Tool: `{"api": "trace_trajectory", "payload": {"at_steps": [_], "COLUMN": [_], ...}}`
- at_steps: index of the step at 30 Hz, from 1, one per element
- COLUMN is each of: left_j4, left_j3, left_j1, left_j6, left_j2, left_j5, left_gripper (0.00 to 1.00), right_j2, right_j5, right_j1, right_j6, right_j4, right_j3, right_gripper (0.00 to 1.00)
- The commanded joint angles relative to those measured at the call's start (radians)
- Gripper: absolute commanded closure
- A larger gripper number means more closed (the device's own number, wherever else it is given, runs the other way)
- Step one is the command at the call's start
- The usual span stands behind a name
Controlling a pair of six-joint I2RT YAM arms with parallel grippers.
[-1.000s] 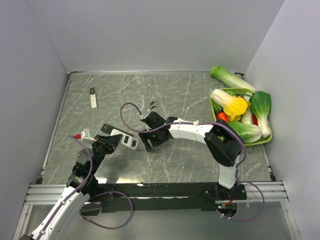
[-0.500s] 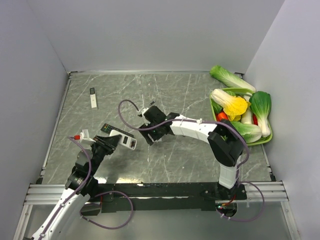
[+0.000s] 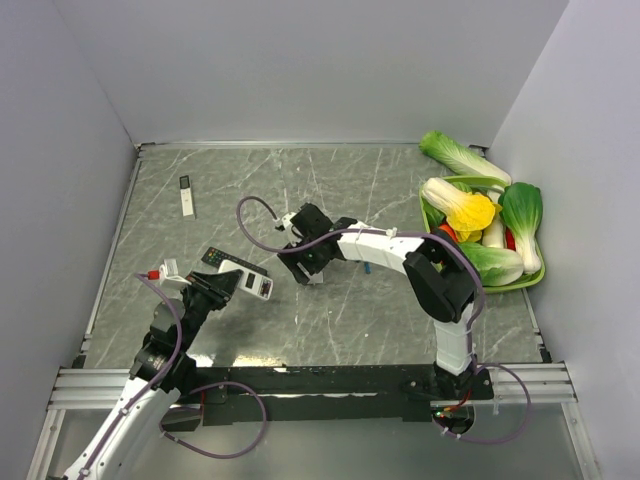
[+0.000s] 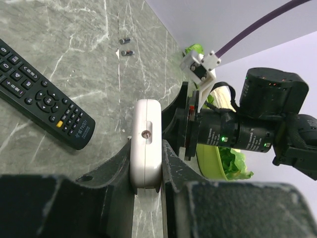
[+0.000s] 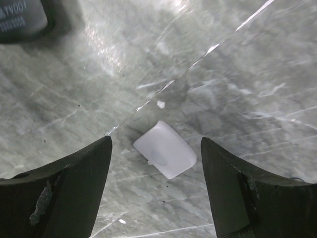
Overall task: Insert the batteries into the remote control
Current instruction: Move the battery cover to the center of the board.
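Note:
My left gripper (image 4: 146, 163) is shut on the near end of a white remote control (image 4: 146, 144), held edge-up well above the table; in the top view the remote (image 3: 256, 282) sits left of centre. Two small batteries (image 4: 125, 40) lie on the marble further back, hidden from above by my right gripper. My right gripper (image 5: 156, 163) hangs open over a small white battery cover (image 5: 165, 149) that lies flat on the table between the fingers, touching neither. From above, the right gripper (image 3: 305, 265) is just right of the held remote.
A black remote (image 4: 44, 101) lies left of the held one. A slim white remote (image 3: 187, 196) lies at the back left. A green bowl (image 3: 428, 218) of vegetables stands at the right edge, with a cabbage (image 3: 455, 153) behind it. Walls close in the table.
My right gripper has drifted a little toward the far side, away from the held remote. The left arm and the white remote have stayed still.

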Motion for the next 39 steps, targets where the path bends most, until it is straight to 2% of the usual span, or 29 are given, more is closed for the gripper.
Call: {"api": "trace_trajectory", "payload": {"at_steps": [1,13,20,24,30,34,39], "left_j4": [0.049,0.084,0.101,0.093,0.057,0.015,-0.037], "left_j3": [0.039,0.031,0.027,0.031,0.05,0.066,0.082], "left_j1": [0.001,0.001,0.003,0.003,0.001,0.001,0.001], "left_j6": [0.006,-0.004,-0.014,-0.014,-0.001,0.011,0.016], "left_j2": [0.002,0.028,0.033,0.028,0.005,-0.03,-0.059], "left_j5": [0.002,0.023,0.031,0.031,0.02,0.002,-0.01], "left_gripper": [0.99,0.99,0.99,0.99,0.99,0.99,0.99], "right_j2": [0.0,-0.089,-0.184,-0.212,-0.244,-0.313,-0.313], "right_j5": [-0.058,-0.105,-0.102,-0.162,-0.167,-0.061,-0.05], "right_j1": [-0.001,0.008,0.058,0.104,0.126,0.112,0.095], "right_j6": [-0.022,0.042,0.173,0.168,0.087,-0.06,-0.226], "right_j4": [0.021,0.032,0.027,0.056,0.061,0.014,-0.036], "right_j3": [-0.024,-0.167,-0.233,-0.258,-0.258,-0.252,-0.225], "right_gripper": [0.2,0.2,0.19,0.18,0.16,0.15,0.13]}}
